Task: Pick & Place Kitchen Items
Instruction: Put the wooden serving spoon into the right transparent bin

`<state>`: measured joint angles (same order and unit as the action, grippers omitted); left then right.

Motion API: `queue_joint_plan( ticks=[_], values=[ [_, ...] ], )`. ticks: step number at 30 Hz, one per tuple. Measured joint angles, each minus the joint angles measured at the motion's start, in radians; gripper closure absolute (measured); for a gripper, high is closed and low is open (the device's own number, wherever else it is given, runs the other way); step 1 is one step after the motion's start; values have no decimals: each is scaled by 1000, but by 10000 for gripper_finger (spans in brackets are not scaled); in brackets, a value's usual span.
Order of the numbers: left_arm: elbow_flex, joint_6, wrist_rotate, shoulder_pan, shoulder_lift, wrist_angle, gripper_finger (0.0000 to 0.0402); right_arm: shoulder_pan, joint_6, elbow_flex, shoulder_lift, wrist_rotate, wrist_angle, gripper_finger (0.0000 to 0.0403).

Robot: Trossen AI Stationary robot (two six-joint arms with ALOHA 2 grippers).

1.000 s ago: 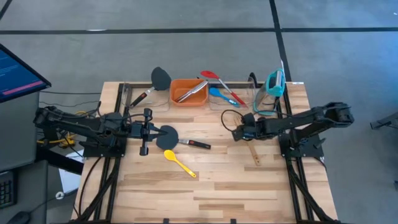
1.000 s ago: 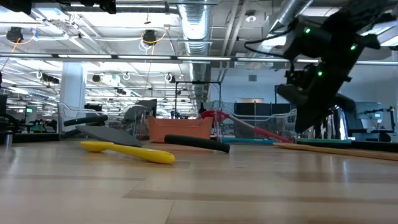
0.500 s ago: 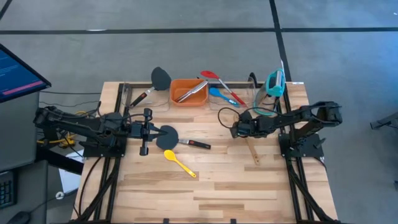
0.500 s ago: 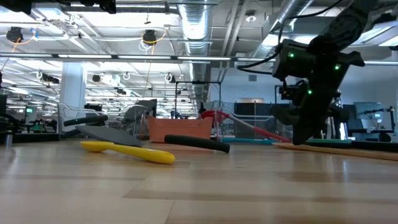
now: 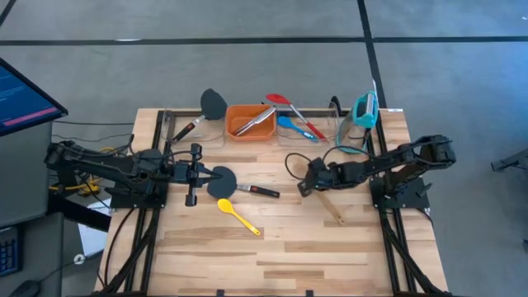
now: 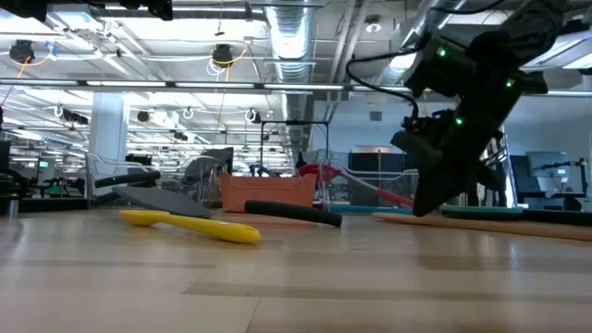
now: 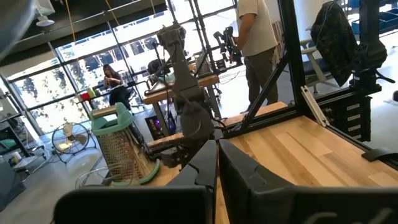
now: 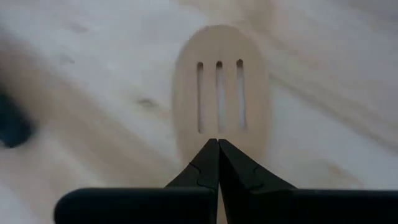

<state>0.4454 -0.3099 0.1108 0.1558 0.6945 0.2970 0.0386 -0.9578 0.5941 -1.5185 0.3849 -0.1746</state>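
A wooden fork (image 5: 332, 208) with a slotted head (image 8: 220, 93) lies flat on the table right of centre. My right gripper (image 5: 302, 190) slants down over its head end, fingers shut (image 8: 217, 142), its tip low by the tabletop (image 6: 421, 209). My left gripper (image 5: 201, 175) waits shut and level at the table's left, holding nothing, high above a black spatula (image 5: 223, 181). A yellow spoon (image 5: 238, 216) lies nearer the front edge. My right gripper's shut fingertips come down at the wooden fork where the slotted head narrows (image 8: 217, 132), slanting down from the table's right and lying along the fork. The fingers hide the spot, so I cannot tell whether they touch it. The fork lies flat on the table.
At the far edge stand an orange bin (image 5: 250, 121) with metal tongs, another black spatula (image 5: 213, 104), a clear bin (image 5: 299, 132) with red and blue spoons, and a teal item (image 5: 365, 110). The table's near half is mostly bare wood. A person stands beyond the table (image 7: 258, 37).
My right gripper has gone down and toward the table's left, tipping steeper, and stays shut. The wooden fork has swung a little: its head end has slid toward the table's left while its handle end has stayed put.
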Motion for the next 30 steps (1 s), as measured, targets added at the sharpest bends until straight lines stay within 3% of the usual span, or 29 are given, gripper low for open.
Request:
queue_joint_plan(
  ticks=[5, 15, 23, 30],
  values=[
    [0, 0, 0, 0, 0, 2, 399, 46, 0, 0, 0, -7, 61, 403],
    [0, 0, 0, 0, 0, 3, 399, 87, -1, 30, 0, 28, 22, 403],
    [0, 0, 0, 0, 0, 3, 399, 161, -111, 139, 0, -23, -294, 403],
    [0, 0, 0, 0, 7, 3, 399, 324, -258, 196, 10, -100, -481, 403]
  ],
)
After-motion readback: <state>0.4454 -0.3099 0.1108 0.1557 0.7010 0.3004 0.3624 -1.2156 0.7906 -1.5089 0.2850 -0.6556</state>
